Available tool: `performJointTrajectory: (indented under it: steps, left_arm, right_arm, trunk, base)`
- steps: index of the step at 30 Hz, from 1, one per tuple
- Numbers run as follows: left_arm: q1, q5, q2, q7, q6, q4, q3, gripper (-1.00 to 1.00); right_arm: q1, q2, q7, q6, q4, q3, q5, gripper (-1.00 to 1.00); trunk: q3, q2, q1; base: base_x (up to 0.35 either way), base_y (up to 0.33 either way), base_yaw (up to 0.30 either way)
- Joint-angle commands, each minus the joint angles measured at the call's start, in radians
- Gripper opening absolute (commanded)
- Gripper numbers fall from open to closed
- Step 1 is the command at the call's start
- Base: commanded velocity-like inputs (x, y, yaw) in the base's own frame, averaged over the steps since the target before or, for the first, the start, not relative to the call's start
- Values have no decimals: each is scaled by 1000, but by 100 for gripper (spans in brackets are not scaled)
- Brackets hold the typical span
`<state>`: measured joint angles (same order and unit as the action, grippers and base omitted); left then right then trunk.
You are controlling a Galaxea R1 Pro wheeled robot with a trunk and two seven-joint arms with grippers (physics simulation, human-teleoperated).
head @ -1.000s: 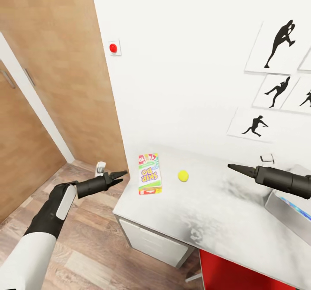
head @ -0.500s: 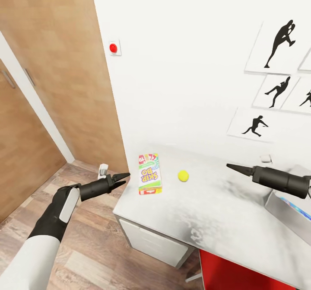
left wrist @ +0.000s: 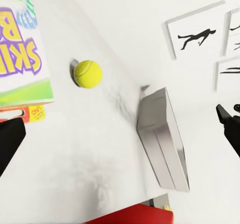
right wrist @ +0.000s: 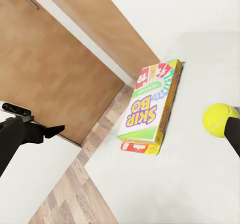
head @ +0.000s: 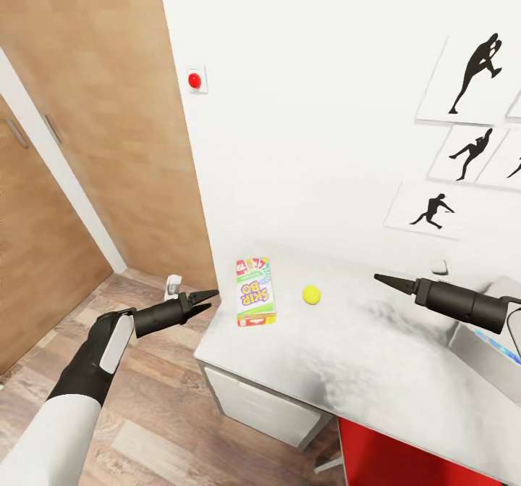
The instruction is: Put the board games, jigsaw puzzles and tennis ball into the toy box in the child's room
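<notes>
Two toys lie on the pale grey worktop (head: 376, 355): the flat white-green SKIP BO game box (head: 255, 291) and the small yellow-green tennis ball (head: 312, 295). Both the left end effector (head: 205, 297) and the right end effector (head: 383, 279) are open, so a careless touch could roll the ball off the edge.

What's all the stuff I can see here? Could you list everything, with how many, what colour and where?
Board game: one, white and green with red ends, SKIP BO lettering, flat on the table near its left edge.
Tennis ball: one, yellow-green, on the table right of the game.
Toy box: one, light grey, at the table's right end; something blue shows inside.
Table: one, white-grey, against the wall.
Athlete pictures: at least four, black silhouettes on white, on the wall at right.
Red button: one, on the wall.
Door: wooden, at left.
Left tool: black, beside the table's left edge, open.
Right tool: black, above the table, open.
</notes>
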<state>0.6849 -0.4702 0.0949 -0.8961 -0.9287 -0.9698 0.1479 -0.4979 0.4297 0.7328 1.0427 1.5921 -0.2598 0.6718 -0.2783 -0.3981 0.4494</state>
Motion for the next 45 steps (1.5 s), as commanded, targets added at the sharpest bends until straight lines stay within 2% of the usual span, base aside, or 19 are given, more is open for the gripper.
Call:
performJointTrajectory:
  steps: [1, 12, 35, 45]
  left_arm:
    - [1, 1, 0, -3, -4, 0, 1, 100]
    - [1, 0, -1, -3, -3, 0, 1, 100]
    - [1, 2, -6, -3, 17, 0, 1, 100]
    - [1, 4, 0, -3, 17, 1, 2, 100]
  right_arm:
    - [-1, -1, 5, 4, 0, -1, -5, 100]
    - [-1, -3, 2, 4, 0, -2, -5, 100]
    - [0, -4, 4, 4, 1, -2, -4, 100]
    - [-2, -14, -4, 4, 2, 2, -4, 100]
  trunk:
    - [-2, -2, 1]
    - [-2, -2, 1]
    - [-2, -2, 1]
    - [6, -2, 1]
  base:
    - [0, 177, 0]
    - [0, 106, 0]
    - [0, 11, 0]
    - [0, 0, -100]
